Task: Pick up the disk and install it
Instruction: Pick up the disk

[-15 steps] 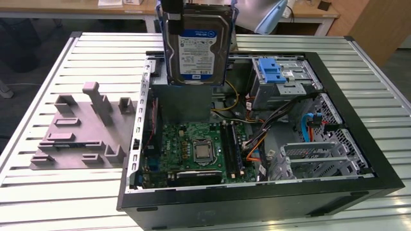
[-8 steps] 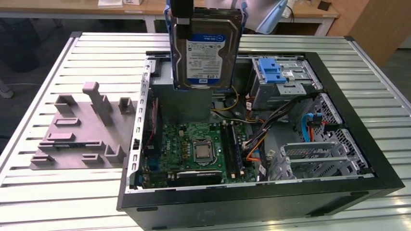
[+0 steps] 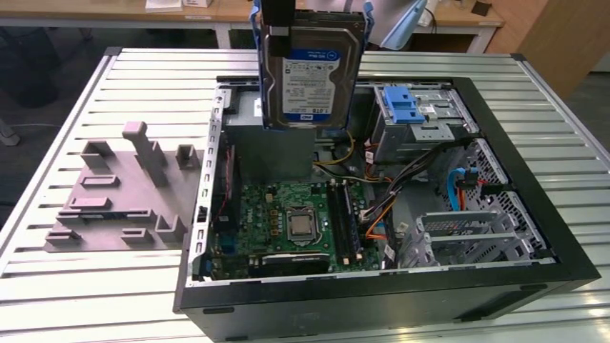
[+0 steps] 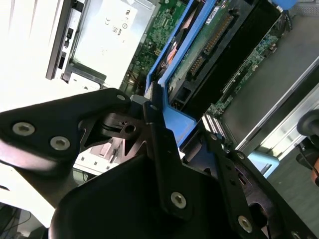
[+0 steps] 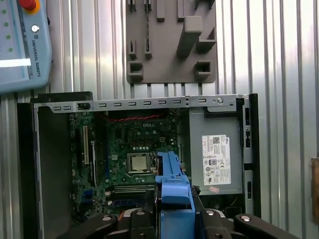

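The disk [image 3: 313, 71], a silver hard drive with a white-and-blue label and blue rails, hangs upright above the back of the open computer case [image 3: 533, 179]. My gripper [image 3: 277, 13] holds it from the top and is shut on it. In the second wrist view the black fingers [image 4: 158, 144] clamp the blue rail of the disk [image 4: 199, 45], whose underside circuit board shows. In the first wrist view the disk's blue rail [image 5: 172, 191] juts out between the fingers of the gripper [image 5: 173, 214], over the motherboard [image 5: 134, 149].
A grey metal cage with a blue tab [image 3: 405, 103] sits at the case's back on the exterior view's right. The grey power supply [image 5: 217, 159] carries a white sticker. A grey fixture board [image 3: 114, 193] lies beside the case. A teach pendant [image 5: 22, 45] rests on the slatted table.
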{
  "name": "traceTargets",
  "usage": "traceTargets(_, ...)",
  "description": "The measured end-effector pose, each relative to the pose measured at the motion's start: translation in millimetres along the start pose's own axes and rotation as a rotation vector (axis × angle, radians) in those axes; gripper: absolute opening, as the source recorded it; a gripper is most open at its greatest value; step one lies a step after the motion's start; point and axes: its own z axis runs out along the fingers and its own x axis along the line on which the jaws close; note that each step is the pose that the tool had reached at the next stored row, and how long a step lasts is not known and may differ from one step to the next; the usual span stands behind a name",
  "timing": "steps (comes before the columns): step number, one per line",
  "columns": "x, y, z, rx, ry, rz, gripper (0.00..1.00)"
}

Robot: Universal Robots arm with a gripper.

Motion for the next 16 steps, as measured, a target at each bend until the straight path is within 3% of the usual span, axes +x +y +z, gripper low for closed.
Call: traceTargets(16, 0.0, -1.3, 0.0, -0.0001, -0.0018, 0.000, 0.37)
